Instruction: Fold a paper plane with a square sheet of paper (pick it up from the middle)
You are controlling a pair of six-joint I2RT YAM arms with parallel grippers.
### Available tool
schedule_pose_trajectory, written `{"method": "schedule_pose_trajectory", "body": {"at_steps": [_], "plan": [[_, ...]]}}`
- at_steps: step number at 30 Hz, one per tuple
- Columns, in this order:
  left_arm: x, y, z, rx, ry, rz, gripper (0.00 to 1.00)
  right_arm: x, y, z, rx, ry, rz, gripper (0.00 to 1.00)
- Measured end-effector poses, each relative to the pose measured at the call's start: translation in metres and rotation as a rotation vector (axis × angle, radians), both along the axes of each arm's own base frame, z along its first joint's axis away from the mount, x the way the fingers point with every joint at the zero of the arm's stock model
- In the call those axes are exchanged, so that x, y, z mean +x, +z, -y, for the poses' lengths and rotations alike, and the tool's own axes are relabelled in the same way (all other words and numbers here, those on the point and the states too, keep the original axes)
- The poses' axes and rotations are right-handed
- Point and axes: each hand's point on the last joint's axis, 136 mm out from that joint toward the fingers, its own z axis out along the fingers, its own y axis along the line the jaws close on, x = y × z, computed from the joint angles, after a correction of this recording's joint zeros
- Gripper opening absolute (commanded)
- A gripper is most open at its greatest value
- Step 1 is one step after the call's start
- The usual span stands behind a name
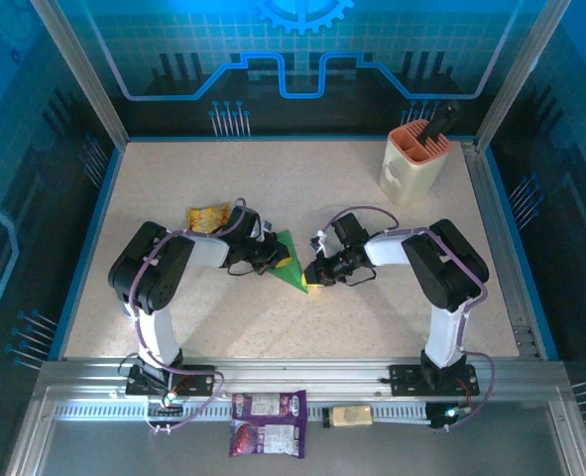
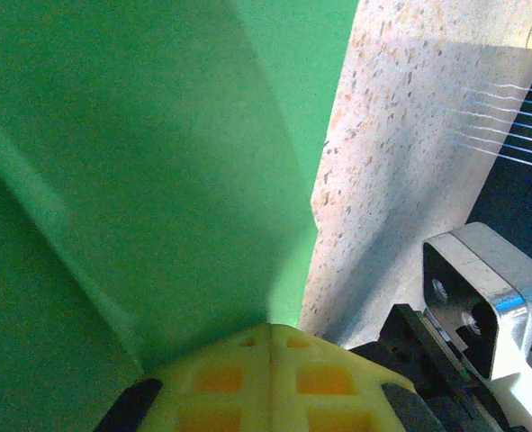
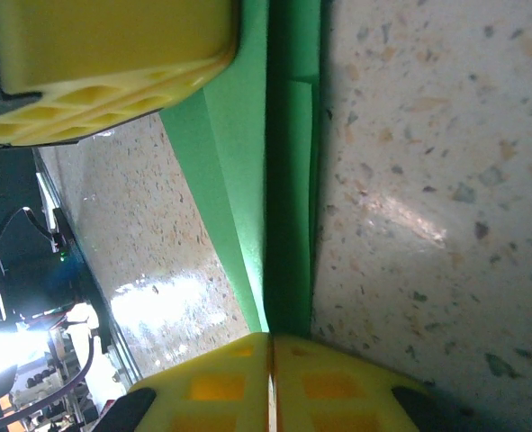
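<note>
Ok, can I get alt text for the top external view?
Centre frame, the left gripper is shut, and the right gripper slightly open, on a pointed fold of green paper. A yellow snack packet lies just behind the left gripper; a beige caddy stands far right.

- In the left wrist view the green paper (image 2: 157, 162) runs off the top and left edges. Its near end is hidden between the pressed-together fingers of the left gripper (image 2: 270, 337).
- In the right wrist view its fold leaves the top edge, and its lower end vanishes into the slightly open right gripper (image 3: 271, 346).
- Seen from above, the snack packet (image 1: 208, 218) left of the green paper is partly covered by the left arm (image 1: 188, 253).
- The print on the purple packets (image 1: 268, 421), well below the green paper, is too small to read.
</note>
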Motion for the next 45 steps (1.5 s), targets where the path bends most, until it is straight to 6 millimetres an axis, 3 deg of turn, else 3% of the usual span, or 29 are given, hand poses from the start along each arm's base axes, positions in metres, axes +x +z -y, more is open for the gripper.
{"method": "schedule_pose_trajectory", "body": {"at_steps": [10,20,27,33,40,45], "plan": [[0.001,-0.003,0.001,0.004,-0.007,-0.01,0.0,0.0,0.0,0.0,0.0,-0.001,-0.003,0.14],[0.002,-0.004,0.001,0.004,-0.007,-0.011,0.01,0.004,0.019,0.004,-0.021,-0.02,0.044,0.35],[0.002,-0.004,0.002,0.003,-0.009,-0.012,0.01,0.027,0.035,0.006,-0.12,-0.038,0.159,0.48],[0.002,-0.004,0.002,0.002,-0.009,-0.012,0.02,0.036,0.03,-0.008,-0.219,-0.011,0.214,0.47],[0.001,-0.003,0.003,-0.005,-0.015,-0.014,0.02,0.036,0.01,-0.005,-0.309,-0.007,0.192,0.4],[0.0,-0.002,0.003,-0.01,-0.019,-0.016,0.02,0.038,0.01,-0.006,-0.31,-0.014,0.187,0.39]]}}
